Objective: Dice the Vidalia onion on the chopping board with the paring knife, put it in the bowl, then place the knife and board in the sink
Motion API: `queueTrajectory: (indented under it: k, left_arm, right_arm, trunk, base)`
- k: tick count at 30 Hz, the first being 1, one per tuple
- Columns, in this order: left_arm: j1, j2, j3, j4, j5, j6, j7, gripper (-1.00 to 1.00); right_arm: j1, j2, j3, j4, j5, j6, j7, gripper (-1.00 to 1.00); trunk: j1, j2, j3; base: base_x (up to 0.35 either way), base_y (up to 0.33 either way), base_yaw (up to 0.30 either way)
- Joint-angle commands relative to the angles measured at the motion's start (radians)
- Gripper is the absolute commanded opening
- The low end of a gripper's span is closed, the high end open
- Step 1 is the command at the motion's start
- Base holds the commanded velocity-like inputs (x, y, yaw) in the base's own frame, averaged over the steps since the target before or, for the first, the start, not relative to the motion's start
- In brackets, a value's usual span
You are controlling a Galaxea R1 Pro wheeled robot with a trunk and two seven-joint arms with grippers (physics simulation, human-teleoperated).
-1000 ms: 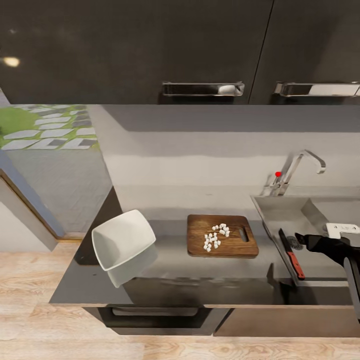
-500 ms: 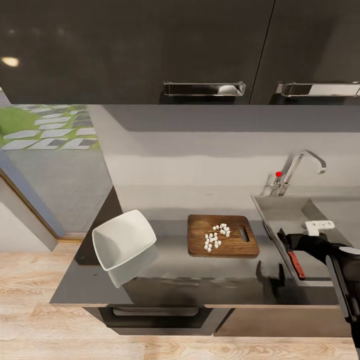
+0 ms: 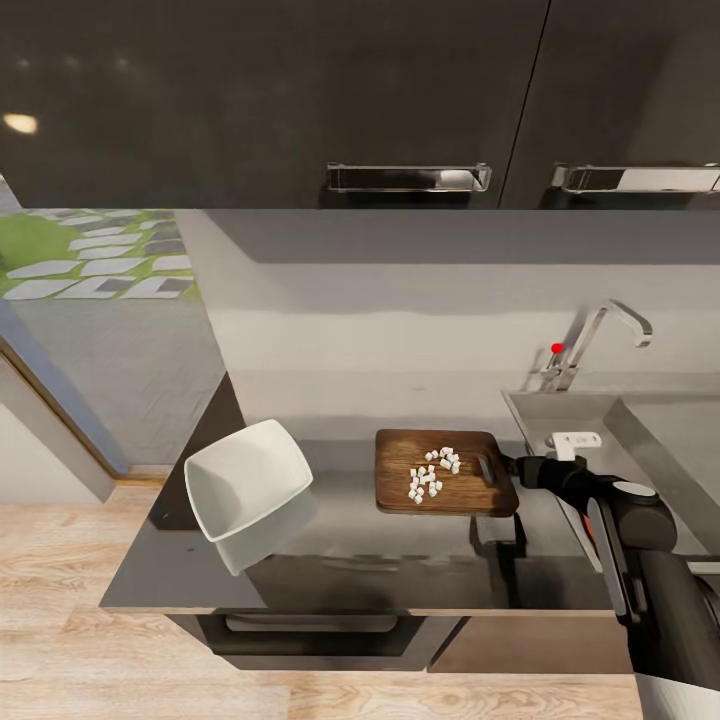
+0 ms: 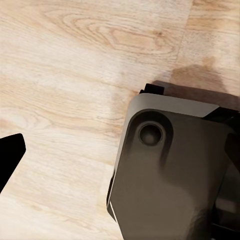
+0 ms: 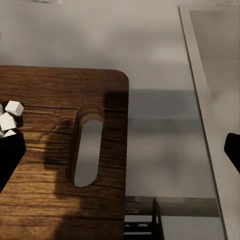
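Head view, right hand [image 3: 507, 465] at chopping board [image 3: 400, 490]

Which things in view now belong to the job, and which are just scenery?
Job: chopping board, diced onion on it, empty bowl, sink, countertop, right gripper open at the board's handle end.

Scenery: tap, upper cabinets, wood floor.

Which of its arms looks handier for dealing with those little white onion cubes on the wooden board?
Probably the right. Its tool hovers at the chopping board's slotted end, beside the diced onion. The left wrist camera faces the wood floor.
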Motion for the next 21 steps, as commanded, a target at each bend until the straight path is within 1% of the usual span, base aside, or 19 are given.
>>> queueTrajectory:
  k: [1,21]
  left_arm:
    - [-0.002,-0.001,-0.008,0.004,0.008,-0.007,0.001,1.00]
    - [-0.002,-0.001,-0.007,0.004,0.008,-0.007,0.001,1.00]
  right_arm:
    - [-0.001,0.000,-0.001,-0.001,0.011,0.004,0.009,1.00]
    - [-0.001,0.001,-0.002,-0.001,0.011,-0.002,0.009,1.00]
  trunk:
    - [0.001,-0.002,-0.002]
    - [0.001,-0.002,-0.002]
  base:
    - [0.000,0.000,0.000]
    - [0.000,0.000,0.000]
